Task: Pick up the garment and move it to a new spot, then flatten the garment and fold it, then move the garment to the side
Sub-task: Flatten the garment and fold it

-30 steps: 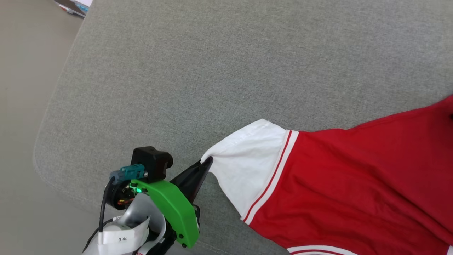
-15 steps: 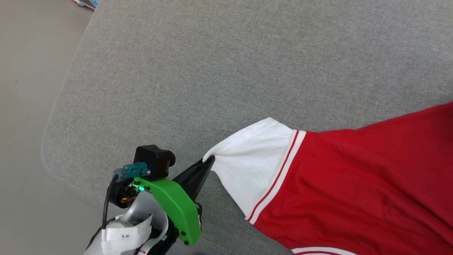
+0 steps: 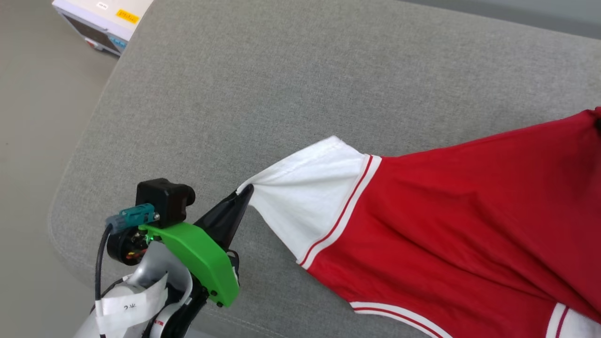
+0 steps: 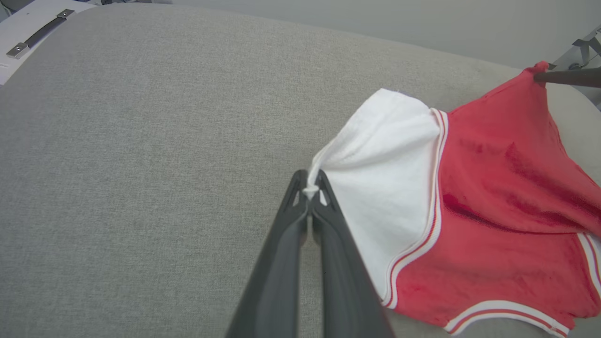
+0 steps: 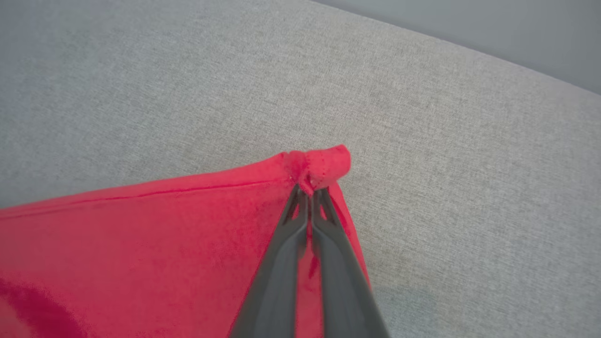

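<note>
The garment (image 3: 450, 216) is a red jersey with a white short sleeve (image 3: 305, 197) edged in red-and-white stripes, spread over the right half of a grey cushion. My left gripper (image 3: 246, 191) is shut on the tip of that white sleeve; in the left wrist view its fingers (image 4: 310, 188) pinch the cloth. My right gripper (image 5: 311, 188) is shut on a bunched red corner of the garment (image 5: 319, 164). Its dark finger (image 4: 568, 77) shows at the far right of the left wrist view, holding that corner (image 4: 537, 70). The cloth lies mostly on the cushion between both grips.
The grey fabric cushion (image 3: 263, 94) has open surface to the left and behind the garment. Its rounded edge (image 3: 61, 197) drops to a beige floor on the left. A white box (image 3: 101, 21) sits on the floor at the top left.
My right gripper has shut on the red corner. The head camera has shifted, so the scene sits differently in view; the left grip on the sleeve is unchanged.
</note>
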